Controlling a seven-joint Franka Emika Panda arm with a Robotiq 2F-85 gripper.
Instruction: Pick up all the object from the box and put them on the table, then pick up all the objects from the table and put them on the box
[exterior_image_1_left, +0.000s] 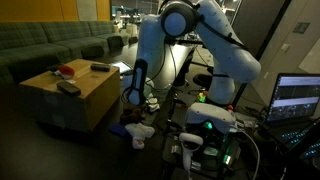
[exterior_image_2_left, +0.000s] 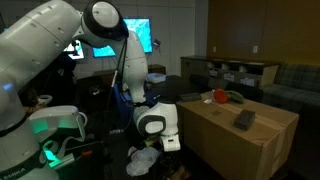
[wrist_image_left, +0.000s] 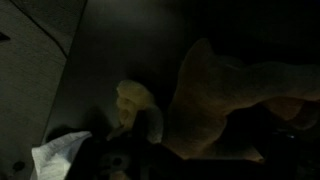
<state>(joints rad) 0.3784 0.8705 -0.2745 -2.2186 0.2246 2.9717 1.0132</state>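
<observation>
Cloths (exterior_image_1_left: 140, 131) lie beside the box (exterior_image_1_left: 80, 105), sofa (exterior_image_1_left: 50, 42) behind.

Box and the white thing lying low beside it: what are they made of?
The box looks like cardboard: plain tan, dull rather than shiny, with flat sides and straight folded edges. The white thing seems to be soft cloth, since it lies crumpled in a loose heap. The picture is too dim to be sure.
</observation>
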